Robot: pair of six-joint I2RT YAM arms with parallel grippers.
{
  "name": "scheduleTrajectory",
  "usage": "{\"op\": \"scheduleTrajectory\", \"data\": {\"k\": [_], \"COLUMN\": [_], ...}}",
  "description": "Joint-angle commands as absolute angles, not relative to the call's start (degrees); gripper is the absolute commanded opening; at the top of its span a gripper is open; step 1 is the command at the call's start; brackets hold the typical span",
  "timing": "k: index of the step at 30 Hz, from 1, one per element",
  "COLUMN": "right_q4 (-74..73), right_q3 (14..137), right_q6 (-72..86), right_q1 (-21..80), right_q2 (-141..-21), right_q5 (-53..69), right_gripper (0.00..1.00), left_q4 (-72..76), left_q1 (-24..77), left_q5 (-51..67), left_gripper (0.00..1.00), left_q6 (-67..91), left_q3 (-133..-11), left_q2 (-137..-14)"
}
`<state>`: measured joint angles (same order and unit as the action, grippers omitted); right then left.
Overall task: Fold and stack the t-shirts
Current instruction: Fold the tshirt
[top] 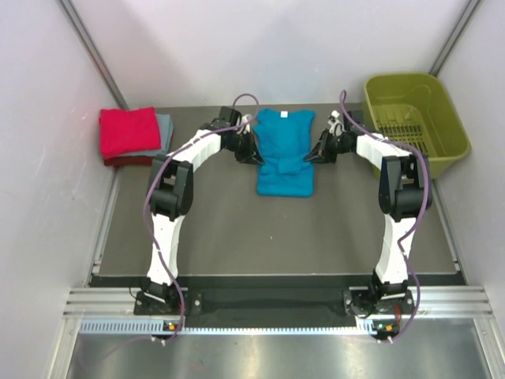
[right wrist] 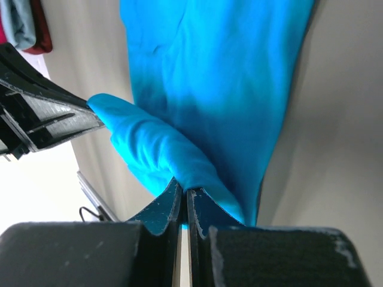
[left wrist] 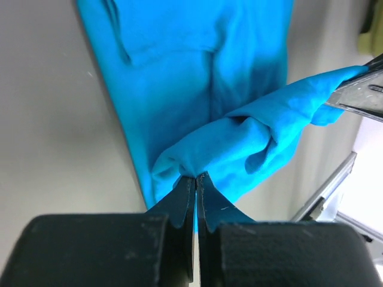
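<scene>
Mid-fold, both sides pinched

Our left gripper (left wrist: 195,179) and right gripper (right wrist: 182,191) are each clamped tight on a bunched edge of the teal t-shirt (top: 284,142), lying far-middle on the table (top: 237,237). We'd move both sides level and together so the fold lands square.

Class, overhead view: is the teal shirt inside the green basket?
No, the teal shirt lies on the table, apart from the green basket.

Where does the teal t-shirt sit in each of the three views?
Top external: teal t-shirt at centre back of the table.
Left wrist: upper middle, fold pinched by left gripper.
Right wrist: upper middle, fold pinched by right gripper.
Shared landmark: that bunched fold.
</scene>
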<state>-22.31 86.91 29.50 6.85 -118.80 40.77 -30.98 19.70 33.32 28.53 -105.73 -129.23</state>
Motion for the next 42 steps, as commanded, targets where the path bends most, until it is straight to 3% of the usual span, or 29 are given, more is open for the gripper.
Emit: {"op": "scheduleTrajectory", "data": {"k": [1,12,15,16,19,20,23,27,29,32,33,34,35,37,42], "right_q4": [-20.83,-17.67,-17.58,-17.58,-17.40,-17.23,-16.96,-16.35,-15.65,-14.41,-14.41,-14.41,-14.24,-13.89,-13.36], "right_q3": [91.49,94.57,94.04,93.78,92.82,91.94,90.10,87.46,85.44,83.07,82.88,82.71,82.27,82.18,83.40], "right_q6": [27.95,28.83,28.04,27.25,25.76,25.58,25.57,27.15,28.65,30.23,30.23,30.41,30.85,31.46,32.34], "right_q1": [6.50,7.12,7.12,6.95,6.51,6.16,6.24,7.12,7.82,9.75,10.36,10.98,12.20,13.35,15.99], "right_q2": [-121.98,-124.63,-123.31,-122.27,-119.02,-118.22,-115.32,-112.33,-111.36,-111.36,-111.62,-112.14,-112.50,-113.81,-116.80], "right_q5": [41.13,41.74,41.75,41.84,40.26,40.25,41.83,44.03,44.56,45.35,46.05,46.14,45.97,46.67,47.55], "right_gripper": [0.00,0.03,0.32,0.48,0.59,0.59,0.59,0.58,0.58,0.57,0.57,0.56,0.56,0.56,0.56], "left_q4": [-28.21,-27.51,-27.68,-27.77,-28.82,-29.18,-30.67,-30.50,-29.45,-26.20,-25.58,-25.40,-25.23,-24.26,-22.41], "left_q1": [19.69,19.78,19.78,19.95,20.13,20.21,20.65,21.36,21.53,22.15,22.41,22.85,22.94,23.38,24.34], "left_q5": [31.73,28.31,26.46,25.59,23.92,23.56,23.03,27.15,32.22,36.03,36.91,37.44,37.88,38.76,39.55], "left_gripper": [0.00,0.00,0.02,0.11,0.28,0.44,0.60,0.68,0.67,0.50,0.42,0.26,0.15,0.00,0.00], "left_q6": [27.69,27.60,27.33,26.55,26.02,25.67,24.53,24.52,26.27,27.59,27.86,27.95,28.38,28.91,30.15], "left_q3": [-108.98,-109.78,-109.34,-108.90,-107.58,-107.06,-105.39,-101.18,-98.98,-95.37,-94.93,-95.01,-94.92,-94.57,-93.96], "left_q2": [-131.39,-131.58,-129.47,-128.77,-125.87,-124.03,-119.82,-114.62,-113.82,-115.21,-116.01,-116.89,-118.37,-119.87,-124.18]}}
